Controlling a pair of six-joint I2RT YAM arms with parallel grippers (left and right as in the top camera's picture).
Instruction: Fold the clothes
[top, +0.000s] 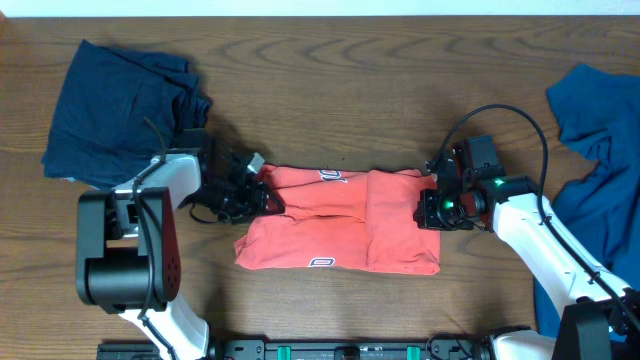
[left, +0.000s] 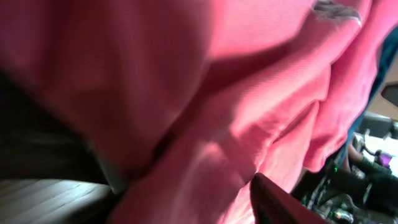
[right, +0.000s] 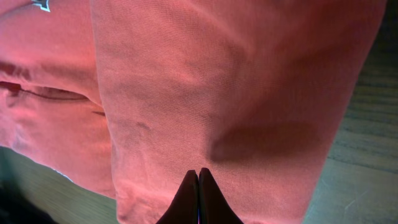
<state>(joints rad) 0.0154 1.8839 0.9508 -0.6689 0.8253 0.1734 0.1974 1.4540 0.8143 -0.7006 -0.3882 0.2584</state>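
While I am standing beside the bench (top: 350, 90), the coral-red T-shirt (top: 340, 220) is lying at the centre of the overhead frame. It is gathered into a rough rectangle, with a seam-like ridge running up and down just right of its middle. Bits of white lettering (top: 331, 176) are showing at its upper edge and again along its lower edge.

The left arm (top: 165, 190) is reaching in from the lower left, and the left jaws are sitting right at the shirt's left edge, touching the cloth. From that wrist, blurred pink fabric is filling nearly the whole view and only one dark finger (left: 273, 202) is peeking in at the bottom right. Those jaws are apart; I cannot tell whether they are closing.

The right arm (top: 540, 230) is coming in from the lower right. The right jaws are pressed together, tips meeting, and are hovering above the shirt near its right edge; whether any cloth is pinched between them I cannot make out.

A dark navy garment (top: 120, 110) is lying crumpled in the upper left of the frame. A brighter blue garment (top: 600, 170) is spreading down the right side, partly under the right arm.
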